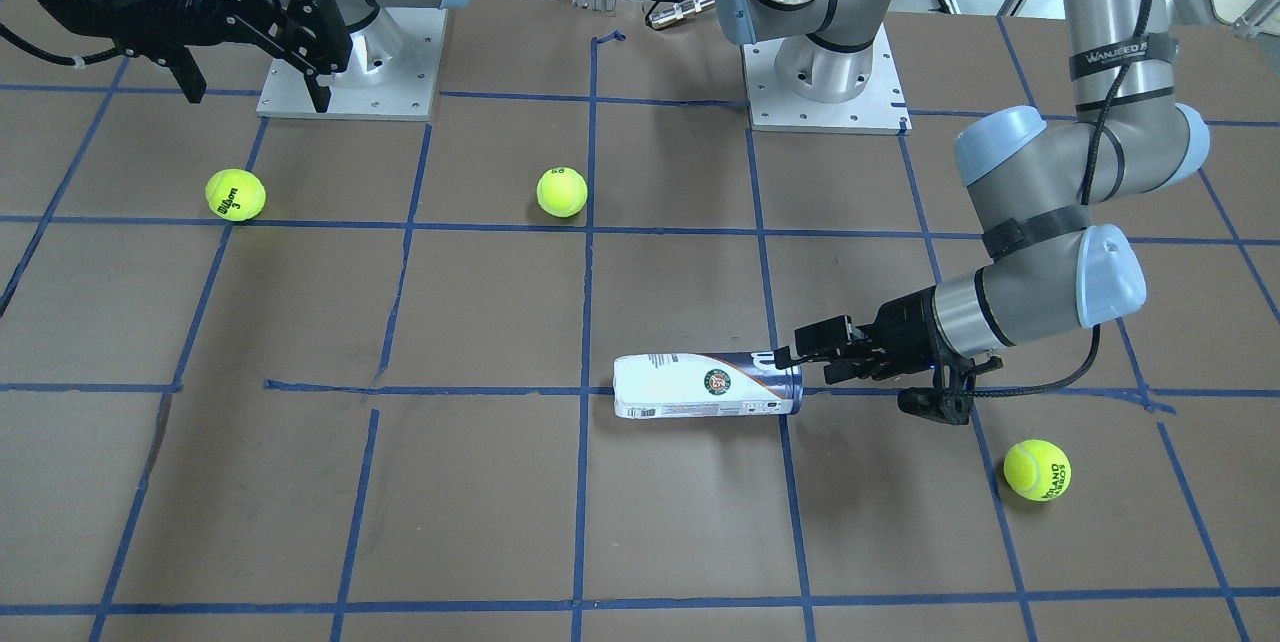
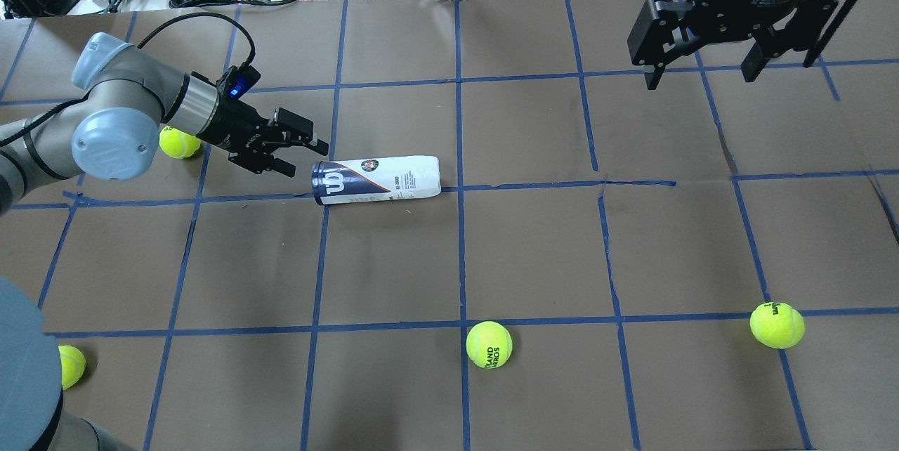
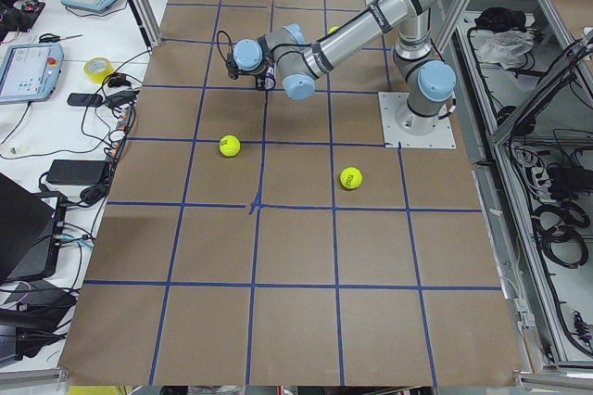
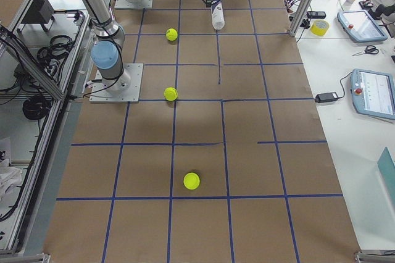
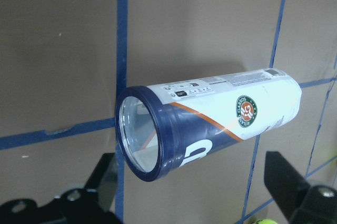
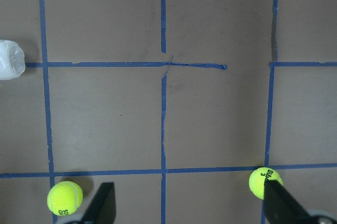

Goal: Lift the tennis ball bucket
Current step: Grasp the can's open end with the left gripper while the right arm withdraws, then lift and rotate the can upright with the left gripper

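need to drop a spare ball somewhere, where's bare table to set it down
Bare paper lies between the tennis ball bucket and the middle tennis ball, and from the bucket's white end toward the right gripper. Crowded at the bucket's rim, where the open left gripper and another ball sit.

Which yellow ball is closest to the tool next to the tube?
The ball right behind the left tool; the others all lie much farther away, nearer the robot.
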You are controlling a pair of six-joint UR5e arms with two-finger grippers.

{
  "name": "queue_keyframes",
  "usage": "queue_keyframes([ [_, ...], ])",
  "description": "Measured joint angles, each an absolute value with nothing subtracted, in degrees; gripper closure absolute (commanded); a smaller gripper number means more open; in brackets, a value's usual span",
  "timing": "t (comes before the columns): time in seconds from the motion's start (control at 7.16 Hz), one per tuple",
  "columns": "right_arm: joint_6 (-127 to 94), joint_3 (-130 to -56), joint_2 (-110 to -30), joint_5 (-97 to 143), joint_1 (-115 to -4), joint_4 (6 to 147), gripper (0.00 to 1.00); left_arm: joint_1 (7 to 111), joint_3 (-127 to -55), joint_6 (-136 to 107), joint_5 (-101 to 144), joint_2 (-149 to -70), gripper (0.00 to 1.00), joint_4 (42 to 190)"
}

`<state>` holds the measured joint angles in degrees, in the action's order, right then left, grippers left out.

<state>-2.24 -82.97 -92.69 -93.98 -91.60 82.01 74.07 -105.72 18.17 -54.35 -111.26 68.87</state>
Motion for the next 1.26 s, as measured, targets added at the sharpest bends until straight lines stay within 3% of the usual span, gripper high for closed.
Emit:
queue_keyframes([
  [0.14,-2.4,-83.0,-92.7,-94.0,-91.6,82.1,0.00,74.5,-106.5,18.3,-54.0,-112.1,0.05,67.8],
  [0.28,-2.5,-83.1,-92.7,-94.0,-91.6,82.1,0.00,75.1,-107.6,18.3,-53.9,-112.5,0.13,66.6],
  [0.42,-2.7,-83.2,-92.8,-93.7,-91.7,82.1,0.00,75.5,-108.6,18.3,-53.9,-112.6,0.33,65.8],
  [0.56,-3.0,-83.3,-92.7,-93.2,-91.9,82.4,0.00,75.7,-109.0,18.3,-53.8,-112.5,0.63,65.5],
  [0.7,-3.0,-83.4,-92.7,-93.0,-91.9,83.4,0.00,75.8,-109.0,18.1,-53.7,-112.4,1.00,65.3],
  [1.26,-2.6,-83.6,-92.6,-92.8,-91.9,86.5,0.00,75.9,-105.8,16.3,-54.6,-112.2,1.00,66.1],
])
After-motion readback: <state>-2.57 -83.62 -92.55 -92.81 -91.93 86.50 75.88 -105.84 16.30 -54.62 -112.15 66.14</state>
